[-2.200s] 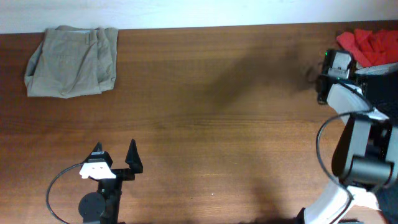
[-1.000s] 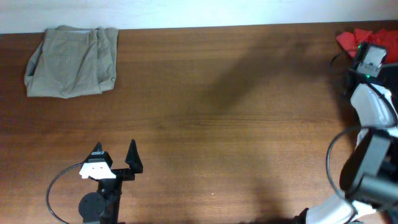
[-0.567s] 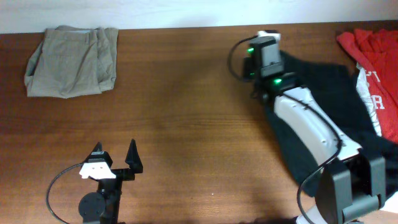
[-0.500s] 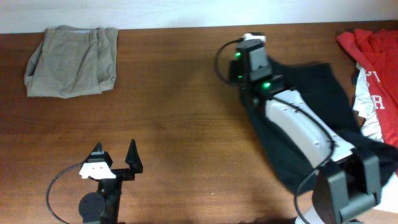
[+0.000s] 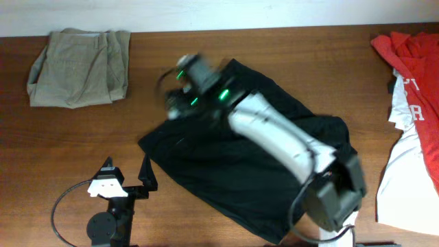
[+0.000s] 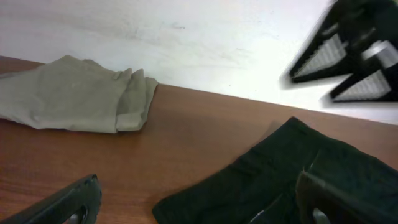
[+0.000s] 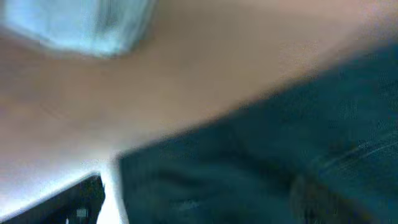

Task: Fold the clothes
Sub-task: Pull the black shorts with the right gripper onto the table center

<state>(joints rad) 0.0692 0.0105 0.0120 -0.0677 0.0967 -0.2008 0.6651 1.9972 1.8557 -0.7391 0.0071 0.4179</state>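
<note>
- Left gripper [image 5: 127, 163]: nearest the front edge, high over bare wood, fingers spread wide with nothing between them.
- Table [image 5: 82, 137]: brown wood grain, carrying everything listed here.
- Black shorts [image 5: 226, 178]: spread loosely across the middle of the table, rumpled rather than flat. One corner lies just beside the left gripper, without touching it, and another reaches towards the far edge.
- Right arm [image 5: 274, 130]: white casing, stretched diagonally over the shorts from the front right.
- Right gripper [image 6: 311, 87]: blurred, raised above the far-left part of the shorts, its two fingers parted and no cloth seen between them.
- Red T-shirt [image 5: 411, 55]: white print, heaped at the right edge, well apart from the shorts.
- Khaki garment [image 5: 79, 65]: folded, at the far left corner, clear of both arms.
- Pale wall [image 6: 186, 37]: behind the table's far edge.
</note>
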